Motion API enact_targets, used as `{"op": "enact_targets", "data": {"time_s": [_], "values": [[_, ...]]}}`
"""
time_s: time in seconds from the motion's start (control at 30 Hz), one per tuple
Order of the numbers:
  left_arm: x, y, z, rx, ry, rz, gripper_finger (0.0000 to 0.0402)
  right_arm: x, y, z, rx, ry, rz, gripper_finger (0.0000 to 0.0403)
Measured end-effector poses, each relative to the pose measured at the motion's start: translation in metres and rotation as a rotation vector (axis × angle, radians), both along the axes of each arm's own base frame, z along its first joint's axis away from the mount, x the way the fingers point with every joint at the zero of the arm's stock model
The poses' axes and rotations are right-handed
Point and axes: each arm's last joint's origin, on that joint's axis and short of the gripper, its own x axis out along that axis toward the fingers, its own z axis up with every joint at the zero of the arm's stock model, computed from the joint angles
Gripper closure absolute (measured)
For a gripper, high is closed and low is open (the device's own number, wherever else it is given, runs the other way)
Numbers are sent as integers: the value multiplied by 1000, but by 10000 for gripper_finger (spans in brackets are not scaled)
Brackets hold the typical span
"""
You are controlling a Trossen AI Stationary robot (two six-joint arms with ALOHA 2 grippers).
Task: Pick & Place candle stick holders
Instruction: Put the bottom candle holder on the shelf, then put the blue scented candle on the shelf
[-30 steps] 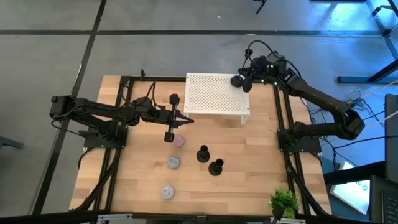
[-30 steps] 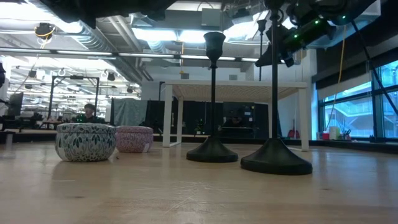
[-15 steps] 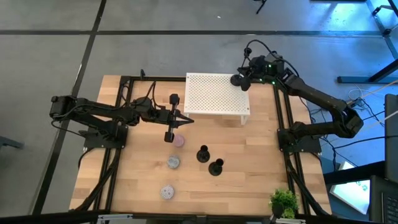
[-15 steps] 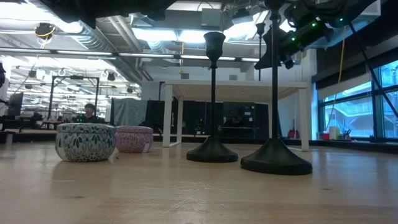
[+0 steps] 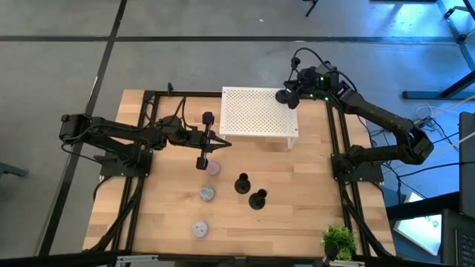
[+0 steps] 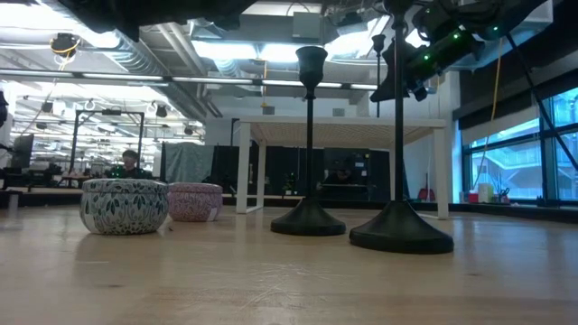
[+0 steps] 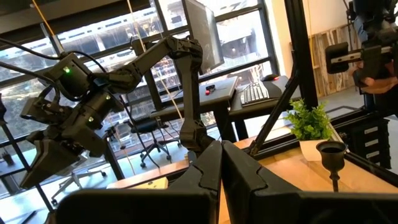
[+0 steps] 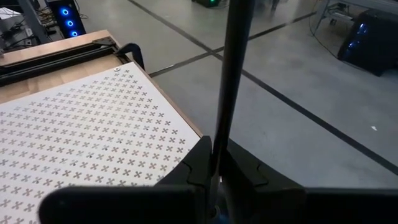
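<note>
Two black candle stick holders stand on their round bases on the wooden table, one (image 5: 242,183) (image 6: 309,135) and one nearer (image 5: 257,199) (image 6: 400,181). My right gripper (image 5: 291,97) (image 8: 216,163) is shut on a third holder (image 5: 282,95) over the far right corner of the white perforated stand (image 5: 256,111). My left gripper (image 5: 221,142) (image 7: 221,163) is shut and empty, hovering left of the stand's near edge, above the pink tin (image 5: 213,167). My right gripper pinches the holder's thin stem (image 8: 219,146) between its two fingers, which lie across the stem. The fingers slant down from the table's right. The holder stands roughly upright, its base (image 6: 395,83) on the stand's top; in the wrist view the fingers hide the base.
Three round tins lie on the table's left half: the pink one, a patterned one (image 5: 207,193) (image 6: 125,206) and one near the front (image 5: 199,229). A small green plant (image 5: 339,241) stands at the near right corner. Black frame rails run along both sides.
My right gripper has barely moved with the holder, which is on the stand, and has then kept still.
</note>
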Motion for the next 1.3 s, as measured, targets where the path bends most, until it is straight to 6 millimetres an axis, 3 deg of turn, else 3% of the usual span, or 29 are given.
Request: {"op": "enact_targets", "data": {"time_s": [0.3,0.93,1.3], "values": [[0,0,0,0,0,0,398,0,0,0,6,1,2,361],[0,0,0,2,0,0,398,-1,1,0,48,3,-8,237],[0,0,0,1,0,0,398,2,8,7,72,44,18,210]]}}
